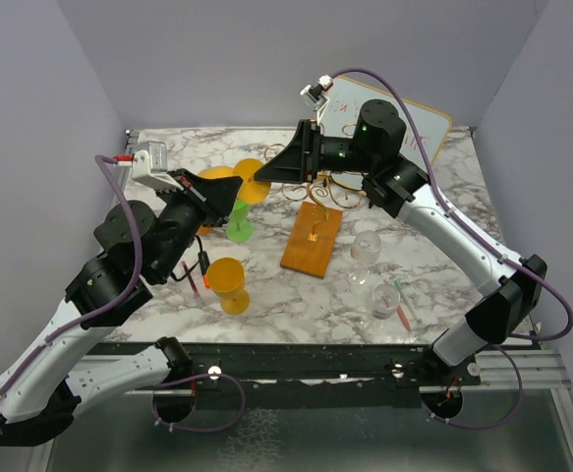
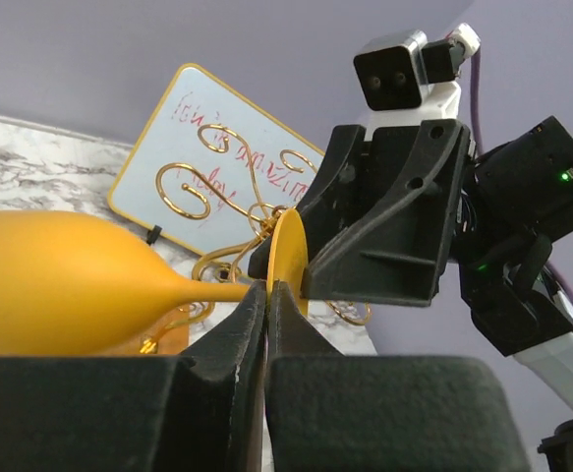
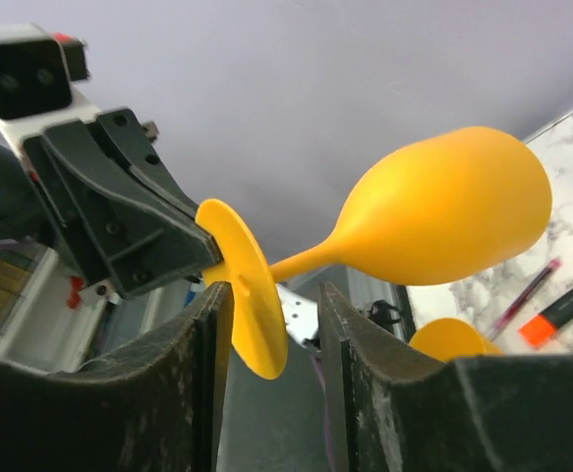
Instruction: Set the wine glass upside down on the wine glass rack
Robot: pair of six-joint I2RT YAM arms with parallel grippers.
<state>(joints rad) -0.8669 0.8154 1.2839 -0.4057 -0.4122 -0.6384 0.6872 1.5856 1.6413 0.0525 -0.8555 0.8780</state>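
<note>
The orange wine glass [image 1: 217,176] is held sideways in the air, its bowl [image 2: 50,285] to the left and its round foot [image 2: 288,254] to the right. My left gripper [image 2: 267,285] is shut on the rim of the foot; it shows in the top view [image 1: 241,201]. My right gripper [image 3: 271,290] is open with its fingers on either side of the foot [image 3: 250,295], not pinching it; it shows in the top view [image 1: 260,178]. The wine glass rack's gold scrolls [image 1: 327,192] stand on a wooden base [image 1: 313,239] just right of the grippers.
A whiteboard [image 1: 409,123] leans at the back right. A green glass [image 1: 240,226] and another orange glass [image 1: 229,283] stand near the left arm. Two clear glasses [image 1: 365,250] and a marker [image 1: 404,307] are right of the base.
</note>
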